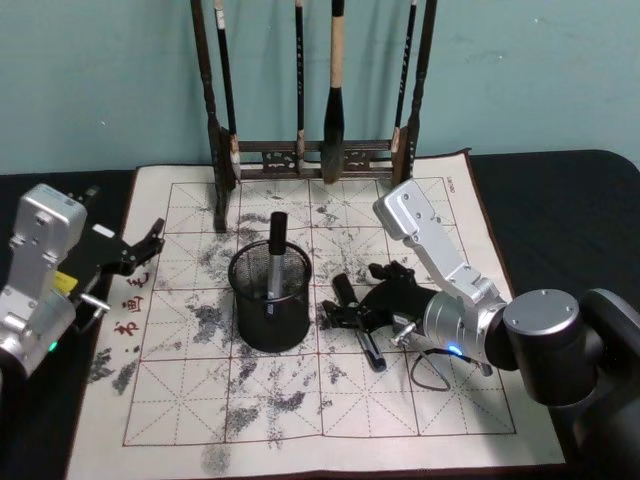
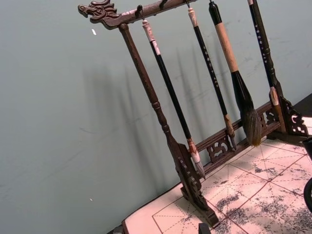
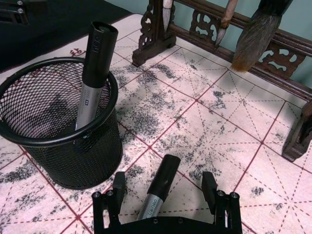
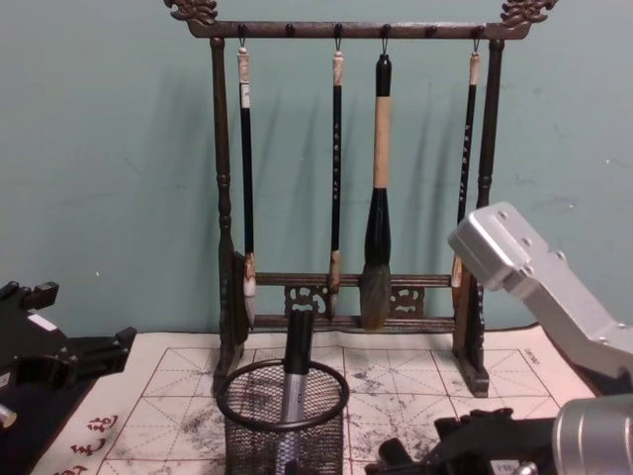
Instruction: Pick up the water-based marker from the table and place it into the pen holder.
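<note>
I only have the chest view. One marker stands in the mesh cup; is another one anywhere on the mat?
Observer: Yes, a second marker lies flat on the mat, just right of the pen holder.
Operator: Does the right gripper have it?
Observer: Not yet. The right gripper straddles it, open, fingers apart from the barrel on both sides.
Operator: And the left gripper?
Observer: The left gripper hovers at the mat's left edge, well apart from the pen holder.

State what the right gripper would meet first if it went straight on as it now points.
Probably the marker lying between the right gripper's open fingers, then the mat; the pen holder sits aside.
</note>
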